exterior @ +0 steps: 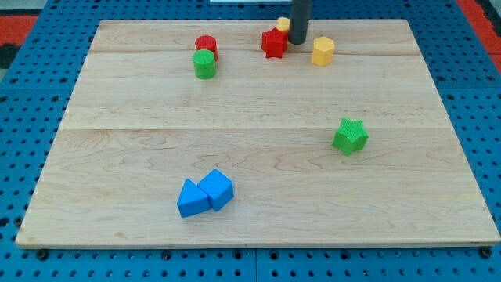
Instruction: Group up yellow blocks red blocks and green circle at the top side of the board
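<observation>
Near board's top edge (250, 23), my tip (297, 41) beside red star (273, 43), yellow block (282, 24) seemingly behind.

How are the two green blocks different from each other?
The green cylinder is round and smooth-sided; the green star has points. The cylinder sits near the view's top, touching the red cylinder; the star stands alone at the right, lower down. The cylinder is nearer my tip. Both share the same green.

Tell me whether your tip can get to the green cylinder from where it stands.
Probably yes. My tip sits at the view's top, just right of the red star block. That block lies on the direct line toward the green cylinder, so I would swing below it across bare board.
</observation>
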{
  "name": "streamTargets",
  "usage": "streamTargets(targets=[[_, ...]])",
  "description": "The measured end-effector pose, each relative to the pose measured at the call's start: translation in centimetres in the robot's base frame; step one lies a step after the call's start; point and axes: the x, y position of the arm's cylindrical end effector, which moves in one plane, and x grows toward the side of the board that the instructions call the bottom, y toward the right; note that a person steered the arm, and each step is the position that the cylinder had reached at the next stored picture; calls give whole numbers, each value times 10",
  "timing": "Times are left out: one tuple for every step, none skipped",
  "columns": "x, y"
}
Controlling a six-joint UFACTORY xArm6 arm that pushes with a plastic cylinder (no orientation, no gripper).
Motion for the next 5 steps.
streamTargets(targets=[[10,25],[-18,34],[-35,8],[-34,-49],[-17,-63]])
